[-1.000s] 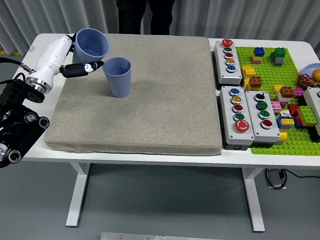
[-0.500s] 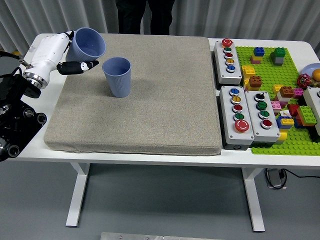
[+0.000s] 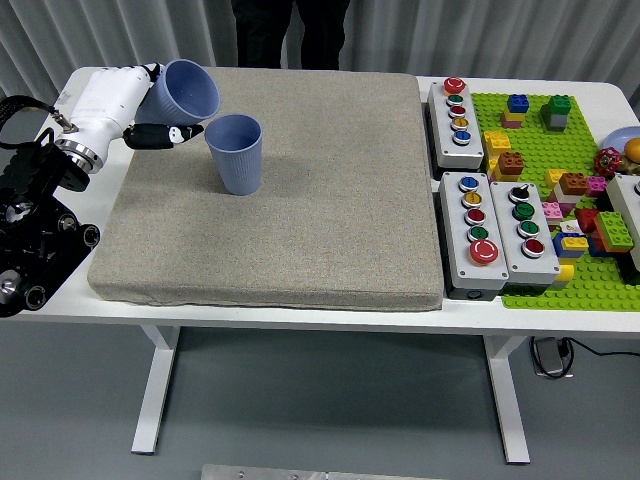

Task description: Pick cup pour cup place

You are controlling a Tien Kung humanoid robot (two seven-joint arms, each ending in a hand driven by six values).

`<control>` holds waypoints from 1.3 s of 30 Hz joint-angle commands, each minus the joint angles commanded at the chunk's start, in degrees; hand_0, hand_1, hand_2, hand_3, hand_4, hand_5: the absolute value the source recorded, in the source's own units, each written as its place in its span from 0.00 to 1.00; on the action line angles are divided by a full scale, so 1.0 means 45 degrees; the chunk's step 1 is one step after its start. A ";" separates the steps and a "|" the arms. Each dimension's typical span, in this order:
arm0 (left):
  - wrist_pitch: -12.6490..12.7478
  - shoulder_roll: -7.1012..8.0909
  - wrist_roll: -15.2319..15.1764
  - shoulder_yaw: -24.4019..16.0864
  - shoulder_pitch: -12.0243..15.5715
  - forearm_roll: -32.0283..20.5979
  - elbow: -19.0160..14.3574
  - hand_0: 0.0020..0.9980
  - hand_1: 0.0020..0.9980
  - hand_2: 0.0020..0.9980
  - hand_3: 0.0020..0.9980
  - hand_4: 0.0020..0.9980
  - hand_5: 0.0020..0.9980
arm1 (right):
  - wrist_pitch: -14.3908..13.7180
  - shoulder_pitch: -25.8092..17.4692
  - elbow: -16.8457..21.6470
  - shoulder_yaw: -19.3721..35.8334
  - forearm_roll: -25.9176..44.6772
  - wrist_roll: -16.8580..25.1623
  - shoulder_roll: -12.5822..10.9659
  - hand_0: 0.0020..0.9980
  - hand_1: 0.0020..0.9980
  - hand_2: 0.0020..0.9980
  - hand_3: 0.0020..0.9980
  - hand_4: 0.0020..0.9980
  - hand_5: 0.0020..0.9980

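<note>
Head view. Left hand [image 3: 128,105], white shell with black fingers, wraps a blue cup [image 3: 188,90] near the far left corner of the grey mat [image 3: 300,230]. The held cup is raised and tilted, mouth turned right toward a second blue cup [image 3: 236,152] that stands upright on the mat just beside it. Button boxes [image 3: 480,225] and a green brick baseplate [image 3: 560,200] lie at the right of the white table [image 3: 90,310]. A person in dark clothing [image 3: 290,30] stands at the far edge.
</note>
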 joint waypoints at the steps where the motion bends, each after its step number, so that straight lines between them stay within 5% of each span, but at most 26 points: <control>1: -0.0014 0.0008 0.0013 0.0047 -0.0028 0.0017 0.0000 0.53 0.48 0.53 0.51 0.81 0.47 | 0.0003 0.0001 -0.0002 -0.0003 0.0006 0.0002 -0.0001 0.69 0.64 0.59 0.57 0.00 0.15; 39: 0.0194 0.1139 0.0437 0.2461 -0.1580 0.1662 0.0161 0.53 0.48 0.52 0.51 0.80 0.47 | 0.0031 -0.0066 0.0000 -0.0024 -0.0063 0.0001 -0.0055 0.69 0.64 0.59 0.57 0.00 0.15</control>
